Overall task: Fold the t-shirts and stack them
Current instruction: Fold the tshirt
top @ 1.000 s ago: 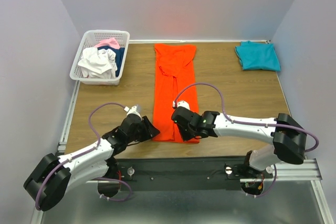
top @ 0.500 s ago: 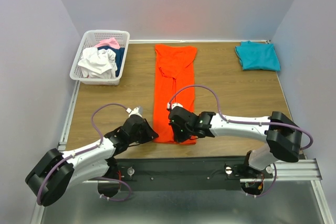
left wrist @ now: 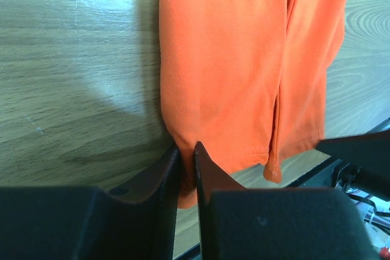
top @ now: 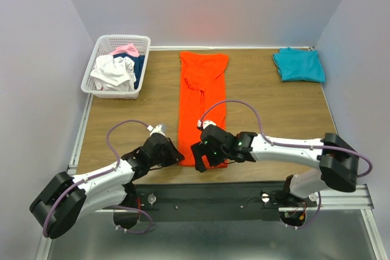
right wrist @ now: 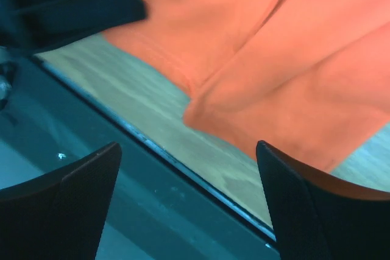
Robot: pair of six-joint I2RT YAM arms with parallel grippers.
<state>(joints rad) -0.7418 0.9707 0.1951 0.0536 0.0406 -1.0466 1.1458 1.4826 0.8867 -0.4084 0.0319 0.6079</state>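
An orange-red t-shirt (top: 203,89) lies folded into a long narrow strip down the middle of the wooden table (top: 274,114). My left gripper (top: 178,156) is shut on its near left corner; in the left wrist view the hem (left wrist: 231,150) is pinched between the jaws of the gripper (left wrist: 186,156). My right gripper (top: 201,158) hovers open over the near end of the shirt (right wrist: 274,47). Nothing is between its fingers (right wrist: 73,193). A teal-blue t-shirt (top: 298,65) lies folded at the back right.
A white basket (top: 97,47) at the back left holds white, pink and navy shirts. The table's near edge and a dark metal rail (top: 244,196) run just below both grippers. Grey walls close in both sides.
My right gripper has let go of the orange shirt, opened wide and shifted left toward the near edge. My left gripper has closed on the shirt's near left corner.
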